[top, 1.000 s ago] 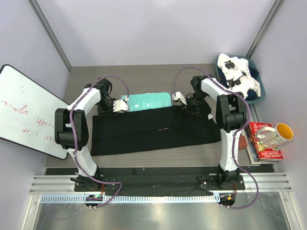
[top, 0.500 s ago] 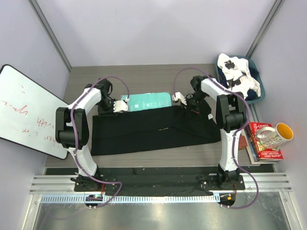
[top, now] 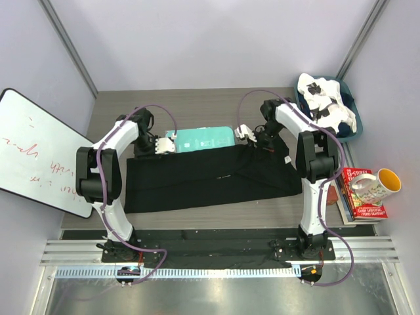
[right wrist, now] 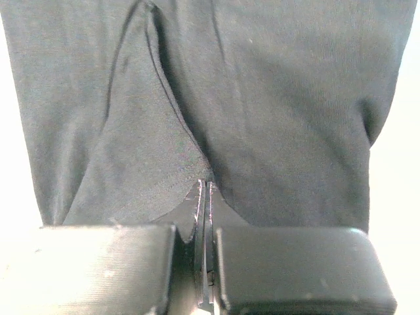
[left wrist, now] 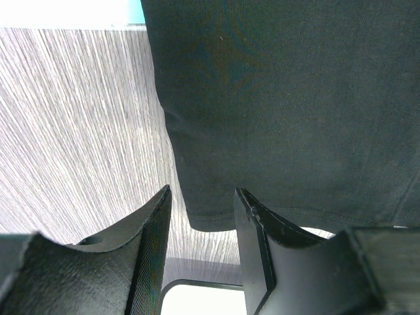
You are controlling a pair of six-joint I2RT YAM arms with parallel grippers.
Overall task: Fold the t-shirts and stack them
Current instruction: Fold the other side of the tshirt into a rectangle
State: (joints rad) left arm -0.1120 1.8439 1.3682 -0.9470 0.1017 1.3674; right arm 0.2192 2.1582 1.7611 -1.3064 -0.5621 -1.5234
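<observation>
The black t-shirt [top: 210, 177] lies folded in a wide band across the table. My left gripper [top: 167, 146] is at its far left corner. In the left wrist view it [left wrist: 202, 226] is open, and the shirt's hem [left wrist: 216, 216] lies at the gap between the fingertips. My right gripper [top: 246, 133] is at the shirt's far right part. In the right wrist view it [right wrist: 205, 193] is shut, pinching a fold of the black cloth [right wrist: 262, 118]. The white t-shirt with black patches [top: 325, 102] lies crumpled in a blue bin [top: 353, 131] at the far right.
A flat teal board [top: 200, 138] lies just behind the black shirt, between my grippers. A whiteboard [top: 33, 151] leans at the left. Books [top: 361, 205] and a yellow-lined mug [top: 377, 184] sit at the right edge.
My right gripper has closed on the cloth and risen slightly. The left arm and the shirt have barely moved.
</observation>
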